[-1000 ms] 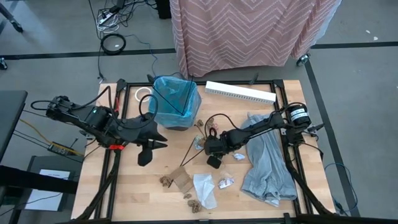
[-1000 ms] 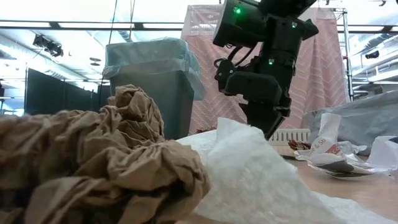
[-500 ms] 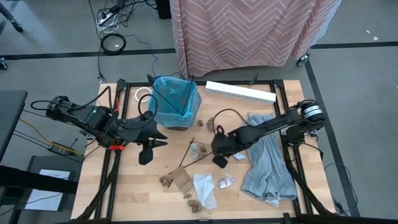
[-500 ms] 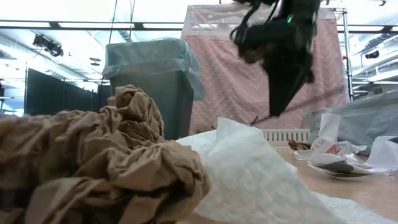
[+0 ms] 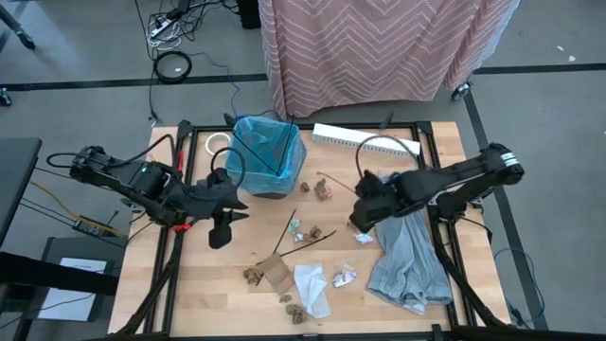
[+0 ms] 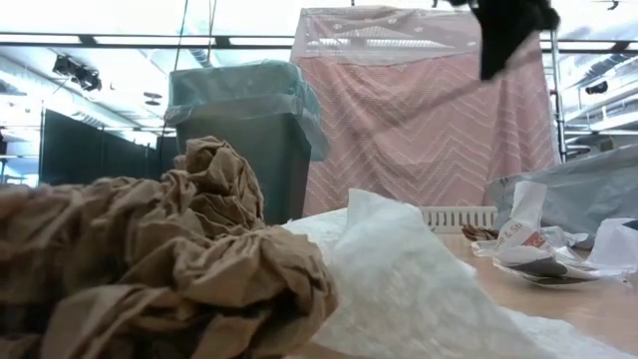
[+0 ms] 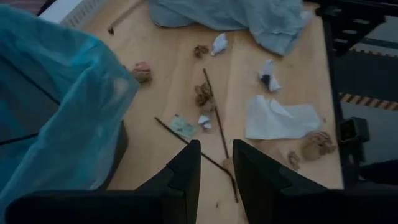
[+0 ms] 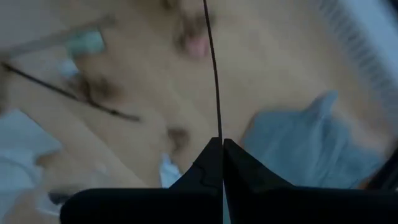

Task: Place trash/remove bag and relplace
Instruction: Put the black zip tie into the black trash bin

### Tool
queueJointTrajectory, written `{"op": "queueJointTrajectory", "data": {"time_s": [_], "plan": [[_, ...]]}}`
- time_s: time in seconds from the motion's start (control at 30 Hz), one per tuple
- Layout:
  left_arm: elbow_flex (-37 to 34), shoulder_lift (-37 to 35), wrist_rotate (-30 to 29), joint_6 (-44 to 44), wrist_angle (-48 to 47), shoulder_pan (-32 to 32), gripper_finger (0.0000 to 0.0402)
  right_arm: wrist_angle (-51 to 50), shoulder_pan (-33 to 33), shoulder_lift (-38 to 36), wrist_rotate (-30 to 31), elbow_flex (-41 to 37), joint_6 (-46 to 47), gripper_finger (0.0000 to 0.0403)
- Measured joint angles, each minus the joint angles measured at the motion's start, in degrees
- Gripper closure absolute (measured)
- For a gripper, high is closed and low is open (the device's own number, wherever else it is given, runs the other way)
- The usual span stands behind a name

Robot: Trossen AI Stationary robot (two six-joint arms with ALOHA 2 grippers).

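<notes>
The right gripper (image 5: 360,216) hung above the table's (image 5: 199,313) middle, at the edge of the grey cloth (image 5: 407,251), fingers (image 8: 239,180) clenched on a thin dark stick (image 8: 212,68). The left gripper (image 5: 220,235) waited beside the bin (image 5: 268,156), fingers (image 7: 186,171) slightly parted, holding nothing. Scraps lay on the open wood between them: crumpled brown paper (image 6: 150,259), white tissue (image 5: 312,284), a cardboard piece (image 5: 276,273). The low view was mostly blocked by them.

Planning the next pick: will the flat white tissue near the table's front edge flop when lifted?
Likely floppy: the white tissue lies thin, flat and creased. Probably very light, so a push may just slide or crumple it.
</notes>
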Motion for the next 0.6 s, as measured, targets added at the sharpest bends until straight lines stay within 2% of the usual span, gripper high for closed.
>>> {"op": "queueJointTrajectory", "data": {"time_s": [0.17,0.23,0.43,0.6], "plan": [[0.00,-0.53,-2.95,-0.02,0.18,0.00,0.0300,-2.37,-2.75,1.96,8.01,14.78,-8.38,0.0403],[0.00,-0.69,-3.71,-0.03,0.21,0.00,0.0300,-2.39,-4.77,4.05,9.48,20.93,-13.51,0.0403],[0.00,-1.51,-5.07,-0.52,-0.73,0.00,0.0300,-6.55,-12.37,13.69,6.85,36.68,-31.13,0.0403],[0.00,-1.94,-6.36,-1.70,-2.39,0.00,0.0300,-11.29,-16.26,22.86,3.15,48.97,-43.63,0.0403]]}}
